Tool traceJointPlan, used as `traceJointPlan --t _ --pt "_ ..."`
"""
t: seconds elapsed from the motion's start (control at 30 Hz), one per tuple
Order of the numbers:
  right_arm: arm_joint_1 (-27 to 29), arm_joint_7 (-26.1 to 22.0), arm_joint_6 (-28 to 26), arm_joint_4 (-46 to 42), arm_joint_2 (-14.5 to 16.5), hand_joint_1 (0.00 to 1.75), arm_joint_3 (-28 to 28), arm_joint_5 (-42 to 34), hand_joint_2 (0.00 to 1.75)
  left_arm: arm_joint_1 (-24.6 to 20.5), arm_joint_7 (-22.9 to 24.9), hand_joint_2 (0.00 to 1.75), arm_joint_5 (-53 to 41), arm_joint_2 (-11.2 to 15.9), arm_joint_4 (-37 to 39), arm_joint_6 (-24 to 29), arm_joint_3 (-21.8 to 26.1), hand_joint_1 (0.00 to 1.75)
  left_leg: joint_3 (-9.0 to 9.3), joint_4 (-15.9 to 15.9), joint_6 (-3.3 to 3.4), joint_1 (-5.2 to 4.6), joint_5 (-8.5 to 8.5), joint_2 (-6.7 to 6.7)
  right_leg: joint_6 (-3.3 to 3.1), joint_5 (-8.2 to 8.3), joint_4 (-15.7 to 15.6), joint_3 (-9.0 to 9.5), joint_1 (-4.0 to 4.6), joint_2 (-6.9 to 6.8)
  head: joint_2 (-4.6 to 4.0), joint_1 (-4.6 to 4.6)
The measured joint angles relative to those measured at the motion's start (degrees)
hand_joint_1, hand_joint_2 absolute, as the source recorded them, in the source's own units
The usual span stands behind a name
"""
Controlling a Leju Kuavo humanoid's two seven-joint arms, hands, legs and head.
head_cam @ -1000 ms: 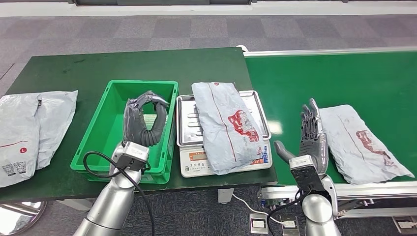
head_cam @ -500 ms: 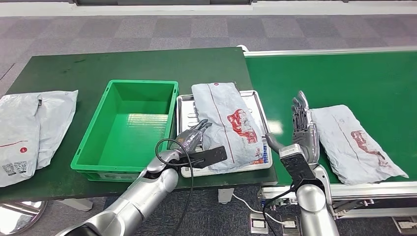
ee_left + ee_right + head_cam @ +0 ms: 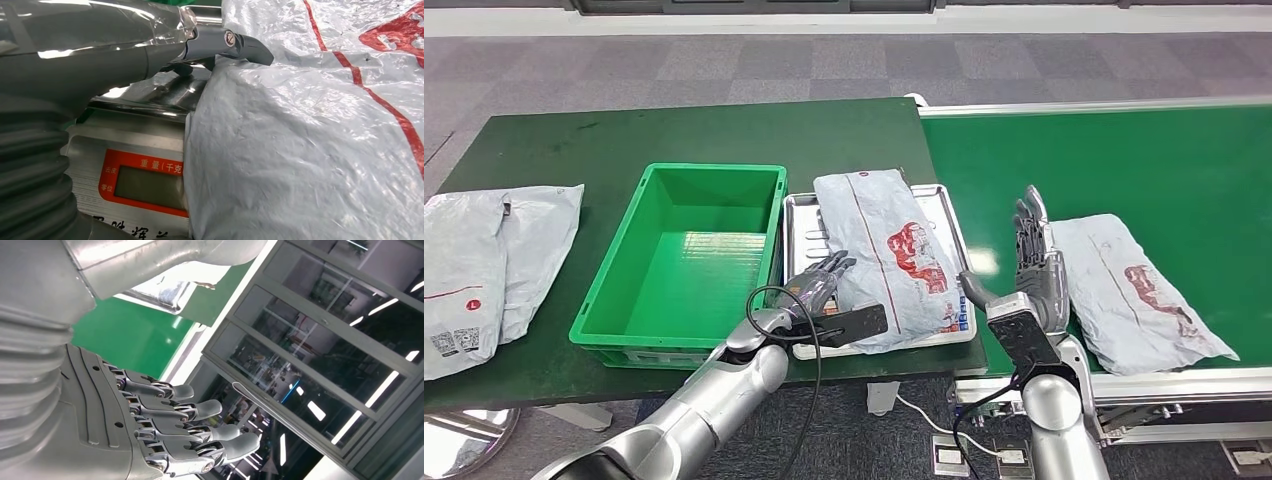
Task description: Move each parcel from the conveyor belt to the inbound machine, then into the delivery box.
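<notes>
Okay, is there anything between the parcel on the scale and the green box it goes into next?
Nothing visible blocks it. The parcel lies on the scale's steel tray, the green box sits open right beside it, and the left hand is at the parcel's near edge.

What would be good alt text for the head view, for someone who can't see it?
A robot's left hand reaches to a grey parcel lying on a steel scale beside an empty green bin. Its open right hand stands upright next to another parcel on the green conveyor belt.
</notes>
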Motion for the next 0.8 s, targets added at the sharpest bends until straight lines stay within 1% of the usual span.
traceJointPlan --t 0.07,0.17,0.2,0.23,0.27,0.33,0.37,0.4,0.43,0.53,0.67,0.73,0.8 --pt "0.0 0.0 0.0 0.0 0.0 0.0 0.0 0.0 1.75 0.0 0.0 1.75 0.0 0.0 0.0 -0.1 0.0 0.0 0.03 0.0 0.0 0.0 0.0 -0.01 0.0 0.0 0.0 0.03 0.0 0.0 0.0 0.0" --pt "0.0 0.0 0.0 0.0 0.0 0.0 0.0 0.0 1.75 -0.1 -0.1 1.75 0.0 0.0 0.1 -0.1 0.0 1.31 0.04 0.0 0.0 0.0 0.0 -0.01 0.0 0.0 0.0 0.04 0.0 0.0 0.0 0.0" --pt "0.0 0.0 0.0 0.0 0.1 0.0 0.0 0.0 1.75 0.0 -0.8 1.75 0.5 0.0 0.1 0.3 0.0 1.75 0.05 0.0 0.0 0.0 0.0 -0.01 0.0 0.0 0.0 0.05 0.0 0.0 0.0 0.0" --pt "0.0 0.0 0.0 0.0 0.1 0.0 0.0 0.0 1.75 0.2 -2.8 1.75 1.6 -0.1 -0.2 1.5 0.1 1.75 0.05 0.0 0.0 0.0 0.0 0.0 0.0 0.0 0.0 0.05 0.0 0.0 0.0 0.0" --pt "-0.1 0.0 0.0 0.0 0.1 0.0 0.0 0.0 1.75 0.8 -6.3 1.75 3.3 0.0 -1.0 3.2 0.4 1.75 0.04 0.0 0.0 0.0 0.0 0.0 0.0 0.0 0.0 0.04 0.0 0.0 0.0 0.0" --pt "-0.4 0.0 0.1 0.0 0.1 0.0 0.0 0.0 1.75 2.7 -15.1 1.75 6.9 0.4 -4.7 6.9 1.4 1.75 -0.02 0.0 0.01 0.0 0.03 -0.02 0.0 0.0 0.0 -0.01 0.0 0.0 0.0 0.0" --pt "-0.6 0.1 0.1 0.0 0.1 0.0 0.0 0.0 1.75 3.7 -18.7 1.75 7.9 0.6 -7.1 8.0 1.9 1.75 -0.05 0.0 0.02 0.0 0.05 -0.04 0.0 0.0 0.0 -0.03 0.0 -0.01 0.0 0.0" --pt "-0.9 0.1 0.1 0.0 0.1 0.0 0.0 0.0 1.75 4.5 -20.8 1.75 8.4 0.7 -9.4 8.5 2.4 1.75 -0.07 0.0 0.03 0.0 0.06 -0.06 0.0 0.0 0.0 -0.04 0.0 -0.02 0.0 0.0" --pt "-1.2 0.1 0.1 0.0 0.1 0.0 0.0 -0.1 1.75 5.0 -21.8 1.75 8.6 0.8 -11.4 8.8 2.8 1.75 -0.09 0.0 0.03 0.0 0.06 -0.08 0.0 0.0 0.0 -0.05 -0.01 -0.03 0.0 0.0" --pt "-1.6 0.2 0.1 0.0 0.0 0.0 0.0 -0.1 1.75 6.2 -22.4 1.75 8.7 1.1 -15.4 9.1 3.7 1.75 -0.12 0.0 0.03 -0.01 0.04 -0.08 0.0 0.0 0.0 -0.08 -0.01 -0.02 0.0 0.0" --pt "-1.9 0.2 0.1 0.1 0.1 0.0 0.0 -0.1 1.75 7.2 -23.0 1.75 8.7 1.4 -18.0 9.4 4.2 1.75 -0.2 0.0 0.03 0.0 0.03 -0.13 0.0 -0.01 0.0 -0.14 0.0 -0.06 0.0 0.0" --pt "-1.9 0.2 0.1 0.2 0.1 0.0 0.0 -0.2 1.75 7.7 -25.3 1.75 9.1 1.4 -19.0 11.3 4.4 1.75 -0.22 0.0 0.02 0.0 0.02 -0.12 0.0 -0.01 0.0 -0.17 0.0 -0.05 0.0 0.0" --pt "-2.1 0.2 0.1 0.3 0.0 0.0 0.0 -0.3 1.75 8.3 -29.4 1.75 9.7 1.5 -20.5 15.1 4.5 1.75 -0.23 0.0 0.01 0.0 0.01 -0.12 0.0 -0.01 0.0 -0.19 0.0 -0.05 0.0 0.0"
